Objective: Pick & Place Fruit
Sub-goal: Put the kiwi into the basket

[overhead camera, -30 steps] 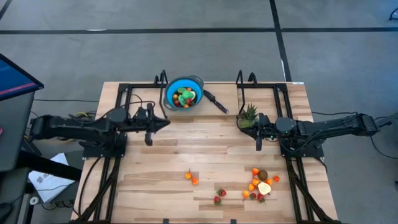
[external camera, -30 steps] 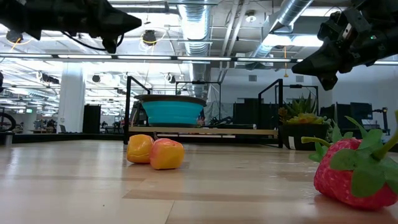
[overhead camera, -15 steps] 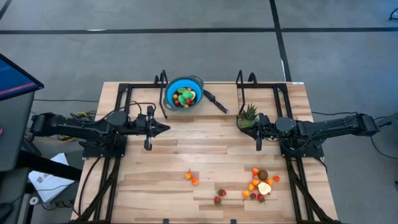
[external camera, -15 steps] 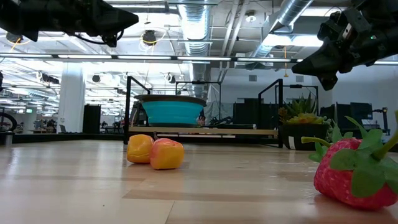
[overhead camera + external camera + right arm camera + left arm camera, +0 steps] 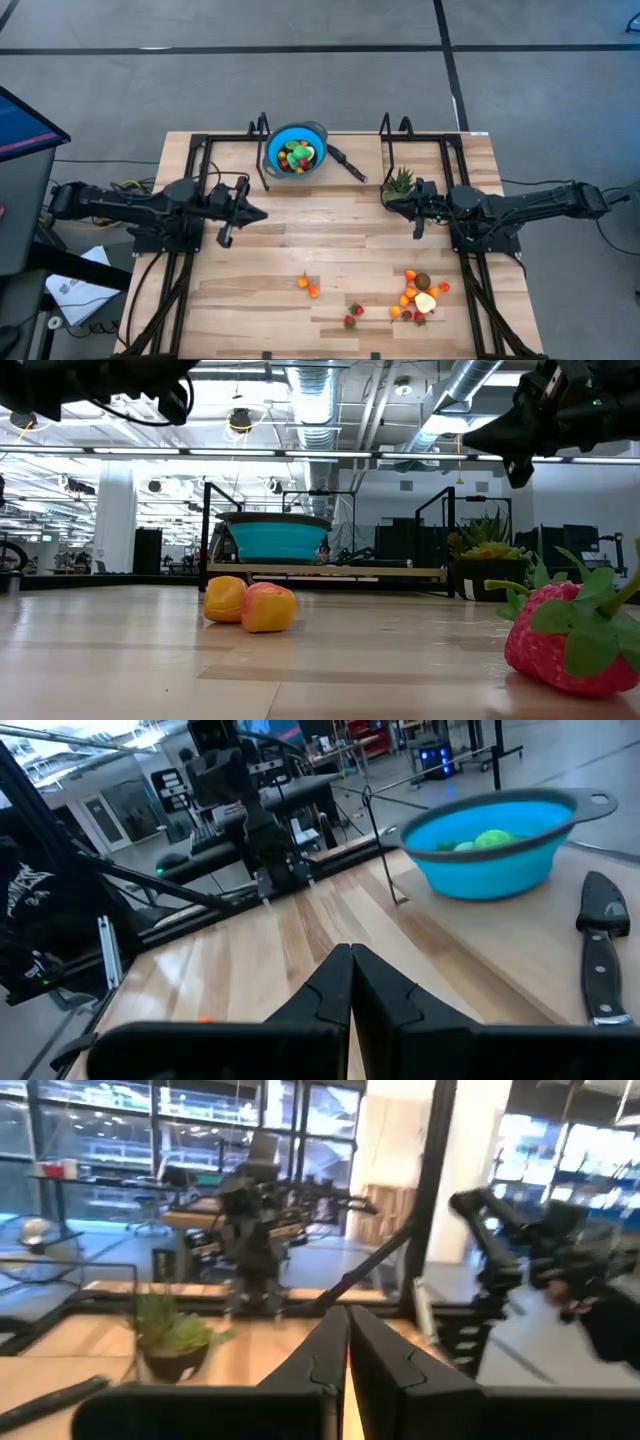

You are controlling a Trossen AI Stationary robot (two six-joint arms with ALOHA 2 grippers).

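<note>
Small toy fruit lies on the wooden table's near right part: two orange pieces [image 5: 308,287], strawberries [image 5: 353,315] and a cluster with a kiwi and a cut peach [image 5: 419,295]. More fruit fills the blue bowl [image 5: 296,150] at the far edge. In the low view the orange pieces [image 5: 250,606] and a strawberry [image 5: 568,642] rest on the boards. My left gripper [image 5: 263,212] [image 5: 347,1352] hovers shut over the table's left part, holding nothing. My right gripper [image 5: 388,203] [image 5: 351,982] hovers shut beside the plant, holding nothing.
A black-handled knife [image 5: 348,163] lies right of the bowl. A spiky green potted plant [image 5: 400,185] stands close by my right gripper. Black frame rails [image 5: 200,150] run along both table sides. Bare boards [image 5: 320,235] lie between the arms.
My left gripper has swung a little toward the table's near edge and tipped its fingers upward, staying shut. My right gripper has tipped up from a slight downward slant to about level. The fruit has not moved.
</note>
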